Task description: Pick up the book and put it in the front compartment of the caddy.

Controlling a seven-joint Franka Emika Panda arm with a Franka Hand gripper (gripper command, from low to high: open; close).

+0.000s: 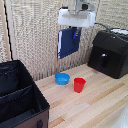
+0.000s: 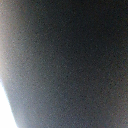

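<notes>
Exterior view: pincer [image 1: 76, 33] clenched on the top edge of the book [image 1: 67, 43], hanging upright high above the table [image 1: 100, 97], over the blue bowl [image 1: 62, 78] and red cup [image 1: 79, 84], well apart from the caddy [image 1: 20, 97] at near left; carry step, by the look of it. Wrist view: only a dark blurred surface, probably the book cover. Next, likely: travel left and nearer, then lower into the caddy's front compartment without catching a divider.

Dark-blue book [image 1: 66, 43], black caddy [image 1: 20, 95], blue bowl [image 1: 62, 78], red cup [image 1: 79, 84].
</notes>
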